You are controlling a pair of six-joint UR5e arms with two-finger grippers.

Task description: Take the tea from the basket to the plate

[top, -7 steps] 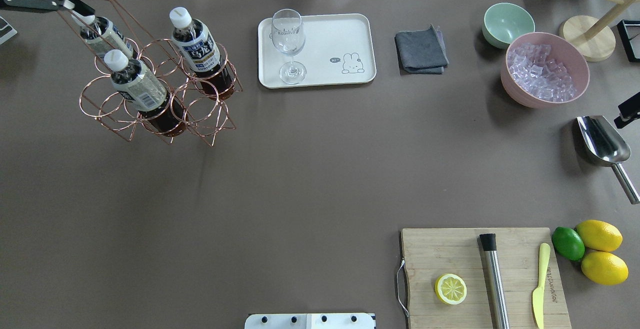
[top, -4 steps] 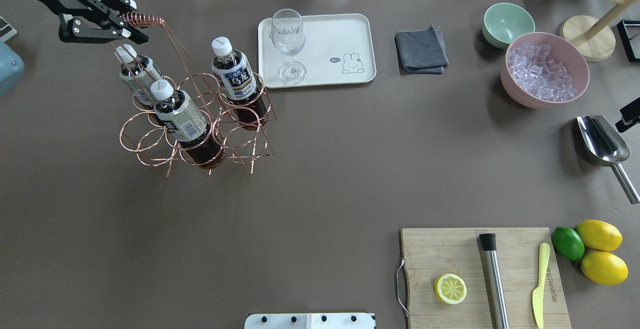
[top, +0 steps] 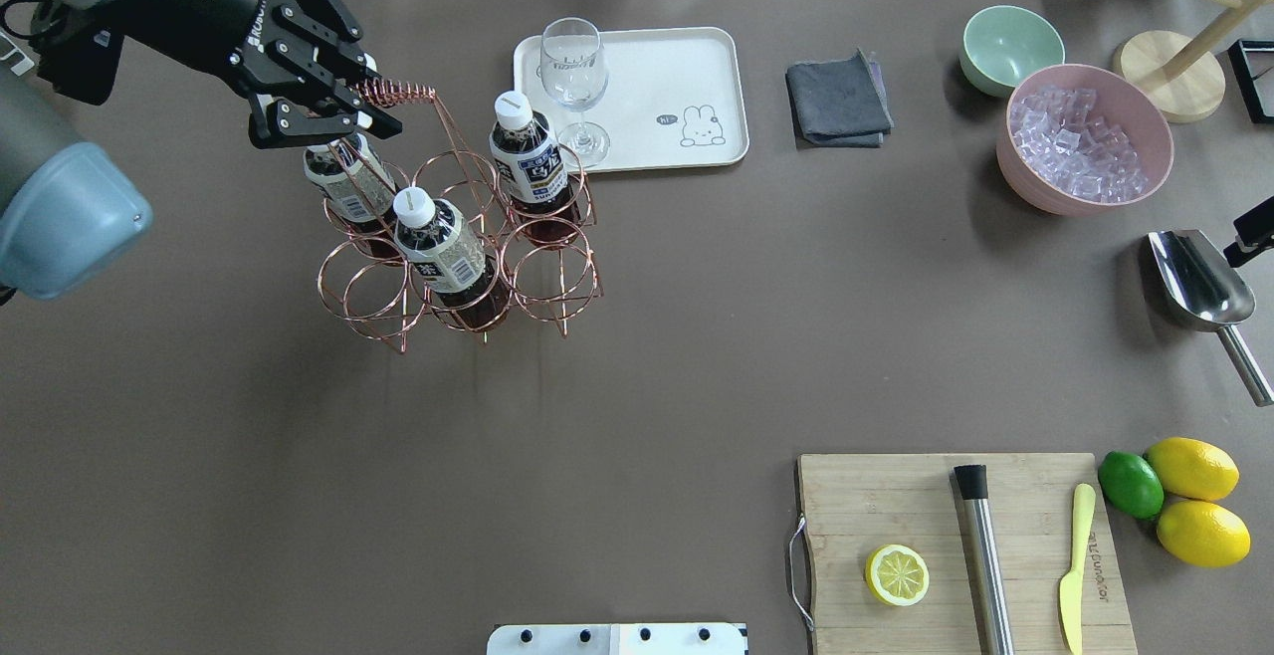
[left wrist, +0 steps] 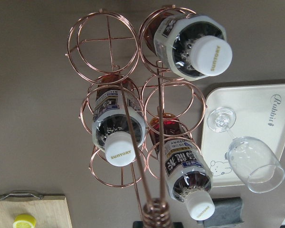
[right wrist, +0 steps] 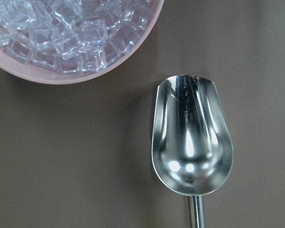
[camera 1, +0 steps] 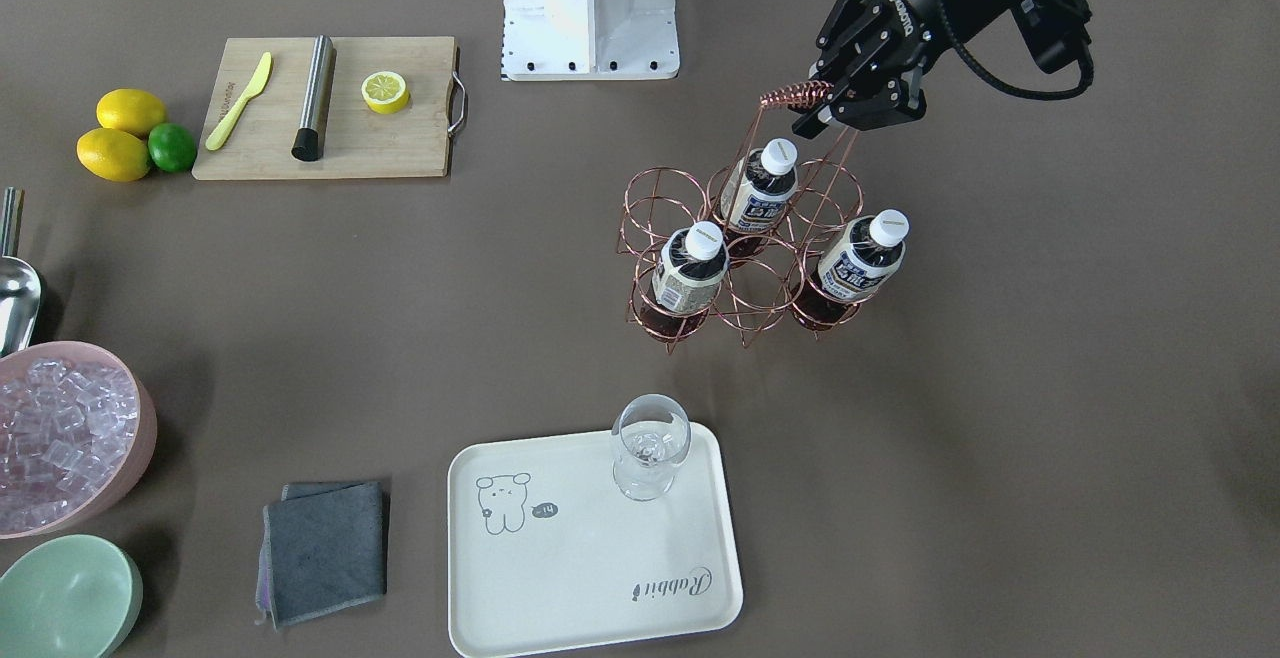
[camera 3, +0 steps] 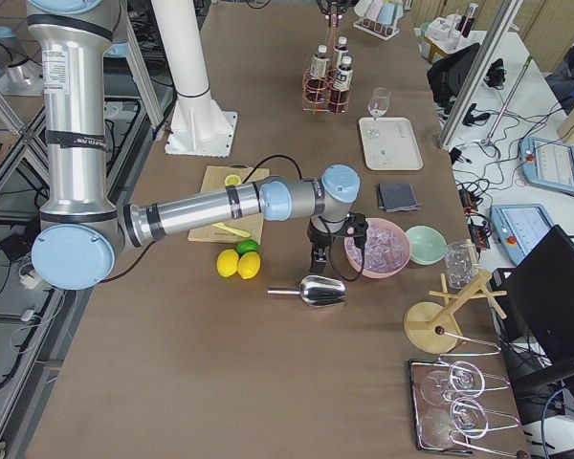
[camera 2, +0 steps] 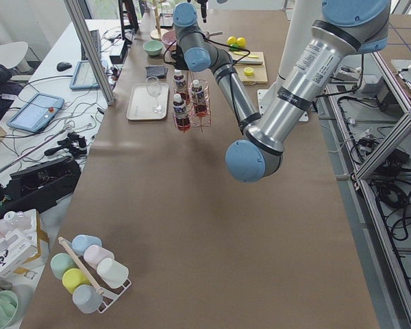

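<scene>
Three tea bottles (top: 441, 247) standing in the wire basket (top: 549, 249), white caps up, none on the plate (top: 647, 68) yet. Left gripper (top: 383, 108) pinching the curly handle on top of the basket. Basket just beside the plate. One wine glass (top: 572, 88) standing on the plate. Ice cubes (top: 1075, 142) heaped in the pink bowl (top: 1025, 187). Right gripper (top: 1252, 227) over the metal scoop (right wrist: 192, 142) near that bowl; fingers spread wide.
</scene>
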